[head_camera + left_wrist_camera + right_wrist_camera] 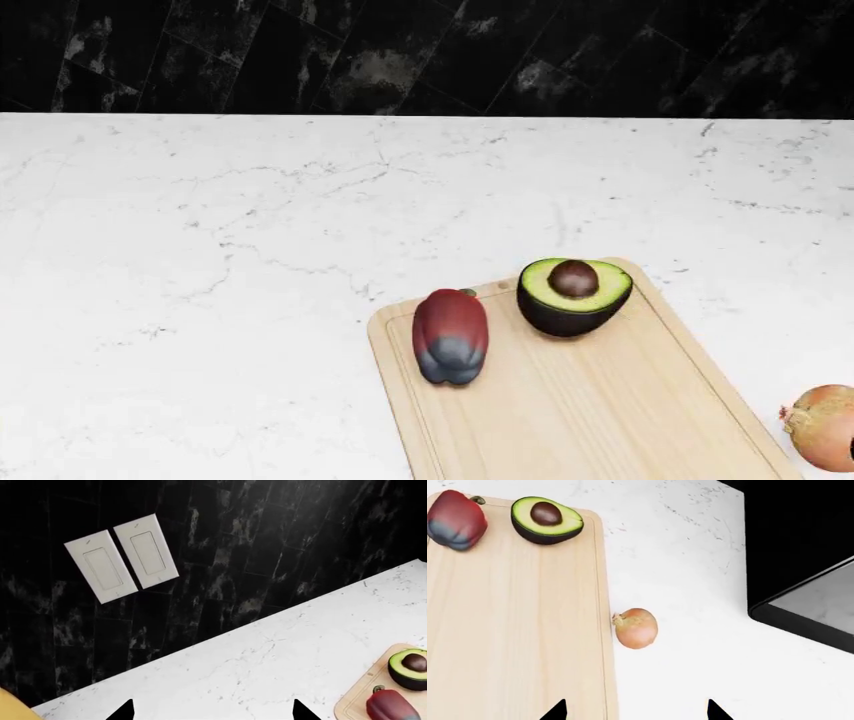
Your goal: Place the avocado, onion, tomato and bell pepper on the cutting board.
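Observation:
The pale wooden cutting board [587, 410] lies on the white marble counter. On it rest the halved avocado [574, 295] with its brown pit up and the dark red bell pepper [450, 336] with a greyish-blue end. The golden onion [822, 427] sits on the counter just off the board's right edge, also seen as the onion [636, 628] ahead of my right gripper [635, 712], which is open and empty. My left gripper [213, 712] is open over bare counter, with the avocado [408, 667] and bell pepper [392, 706] off to one side. The tomato is out of view.
A black marble backsplash [400, 55] runs behind the counter, carrying two white wall switches [121, 559]. A dark appliance with a grey glossy panel [804, 570] stands beyond the onion. A yellow object [12, 707] shows at a corner of the left wrist view.

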Available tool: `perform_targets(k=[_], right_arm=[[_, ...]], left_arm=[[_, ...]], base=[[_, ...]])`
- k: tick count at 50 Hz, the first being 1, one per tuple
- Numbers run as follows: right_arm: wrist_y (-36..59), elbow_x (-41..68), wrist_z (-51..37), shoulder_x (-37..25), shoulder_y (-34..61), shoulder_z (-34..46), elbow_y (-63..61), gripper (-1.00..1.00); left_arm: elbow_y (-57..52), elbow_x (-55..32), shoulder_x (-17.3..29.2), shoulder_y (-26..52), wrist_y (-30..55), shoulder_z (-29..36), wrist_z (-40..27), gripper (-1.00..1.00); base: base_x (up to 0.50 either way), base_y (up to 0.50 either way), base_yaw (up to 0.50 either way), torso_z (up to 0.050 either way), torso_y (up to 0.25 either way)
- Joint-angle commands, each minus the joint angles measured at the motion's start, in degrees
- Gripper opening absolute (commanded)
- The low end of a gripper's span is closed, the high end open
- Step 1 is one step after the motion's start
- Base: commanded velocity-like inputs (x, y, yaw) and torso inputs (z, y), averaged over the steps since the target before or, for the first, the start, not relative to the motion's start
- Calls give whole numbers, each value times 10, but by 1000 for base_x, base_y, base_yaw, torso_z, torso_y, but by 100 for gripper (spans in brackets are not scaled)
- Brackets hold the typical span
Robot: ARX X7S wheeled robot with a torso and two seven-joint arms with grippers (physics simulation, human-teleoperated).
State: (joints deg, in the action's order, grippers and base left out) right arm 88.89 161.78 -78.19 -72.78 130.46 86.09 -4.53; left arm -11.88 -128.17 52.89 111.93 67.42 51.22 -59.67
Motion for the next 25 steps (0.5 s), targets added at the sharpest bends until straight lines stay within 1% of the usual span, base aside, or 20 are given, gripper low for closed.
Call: perform_targets(k=[1, 3, 7, 12, 25], right_arm=[[11, 29, 10, 16, 45, 76, -14, 100], [11, 38, 1, 15, 45, 80, -17, 100], [11, 95, -40, 14, 45, 98, -41, 100], [11, 174, -114, 7, 44, 106, -61, 100], [11, 182, -116, -4, 45, 128, -103, 100]], left_arm=[[1, 25, -20, 1, 7, -14, 23, 100], [1, 25, -20, 2, 6, -14, 24, 100], [3, 24, -20, 5, 8, -13, 23, 100], [3, 23, -21, 8, 9, -12, 23, 100], [12, 27, -25, 19, 15, -10, 27, 100]], base=[[0, 0, 0, 0, 0], [0, 0, 0, 0, 0], [0, 0, 0, 0, 0], [0, 0, 0, 0, 0], [0, 0, 0, 0, 0]])
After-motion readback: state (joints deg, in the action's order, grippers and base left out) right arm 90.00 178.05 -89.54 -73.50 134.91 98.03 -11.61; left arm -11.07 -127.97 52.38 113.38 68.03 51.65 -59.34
